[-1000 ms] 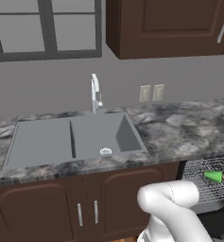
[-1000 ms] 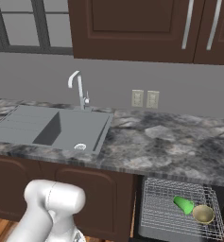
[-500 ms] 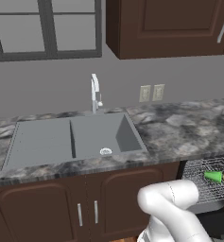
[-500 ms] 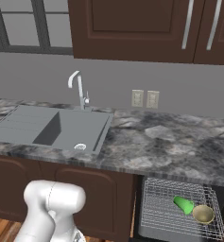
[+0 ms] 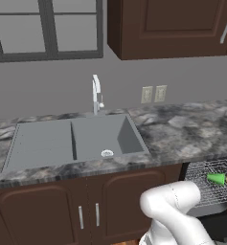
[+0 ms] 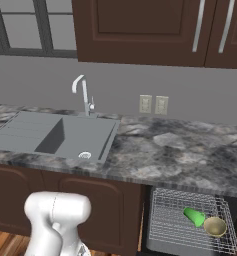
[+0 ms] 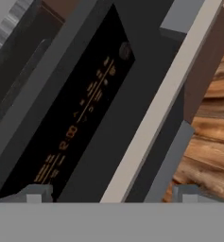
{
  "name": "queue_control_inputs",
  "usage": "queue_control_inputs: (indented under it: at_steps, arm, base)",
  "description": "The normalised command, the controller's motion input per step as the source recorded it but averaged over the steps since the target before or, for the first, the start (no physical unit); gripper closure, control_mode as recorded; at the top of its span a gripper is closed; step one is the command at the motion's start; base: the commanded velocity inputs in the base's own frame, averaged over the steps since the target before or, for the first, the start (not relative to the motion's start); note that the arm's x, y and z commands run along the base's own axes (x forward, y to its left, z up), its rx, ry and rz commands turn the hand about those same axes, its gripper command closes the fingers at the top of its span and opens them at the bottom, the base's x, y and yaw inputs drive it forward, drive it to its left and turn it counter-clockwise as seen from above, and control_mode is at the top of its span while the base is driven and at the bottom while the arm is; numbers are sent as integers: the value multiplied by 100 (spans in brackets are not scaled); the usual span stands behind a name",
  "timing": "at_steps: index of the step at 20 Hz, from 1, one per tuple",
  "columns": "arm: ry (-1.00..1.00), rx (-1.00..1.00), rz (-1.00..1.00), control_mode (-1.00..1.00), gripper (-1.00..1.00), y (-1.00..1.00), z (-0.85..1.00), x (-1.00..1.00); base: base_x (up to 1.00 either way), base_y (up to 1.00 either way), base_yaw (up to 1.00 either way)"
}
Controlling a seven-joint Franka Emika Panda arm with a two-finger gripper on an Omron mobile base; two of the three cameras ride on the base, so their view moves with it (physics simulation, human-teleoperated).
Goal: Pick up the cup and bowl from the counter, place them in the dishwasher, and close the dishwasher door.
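Dishwasher door (image 7: 108, 94), a flat dark panel with orange control marks and a pale bar handle (image 7: 156, 108), lies just ahead of the spread-jawed gripper (image 7: 108, 193). Above it, the wire-mesh rack (image 6: 165, 225) holds the tipped green cup (image 6: 194, 216) touching the tan bowl (image 6: 215, 226), under the marbled counter (image 6: 180, 155).

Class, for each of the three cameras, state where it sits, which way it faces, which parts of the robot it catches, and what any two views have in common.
Left base view: behind the arm to its left, facing the counter and sink; the white arm rises lower right.
Right base view: behind the arm to its right, facing the same counter; the arm rises lower left.
Hand view: on the hand, close over the dishwasher door and its silver handle, wooden floor beside; the open tool shows two finger tips.
Shared: both base views show the cup and bowl in the dishwasher rack.
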Motion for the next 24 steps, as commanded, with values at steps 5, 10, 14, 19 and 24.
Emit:
queue_control_inputs:
  at_steps: [5, 10, 14, 19, 24]
  arm:
    - [0, 0, -7, -100, -100, -35, -40, 33]
    - [0, 0, -6, -100, -100, -34, -38, 50]
    - [0, 0, -2, -100, -100, -31, -59, 34]
    - [-2, 2, 0, -100, -100, -29, -25, 51]
    - [-5, 13, 0, -100, -100, -31, 25, 79]
  base:
    - [0, 0, 0]
    - [0, 0, 0]
    - [0, 0, 0]
    - [0, 0, 0]
    - [0, 0, 0]
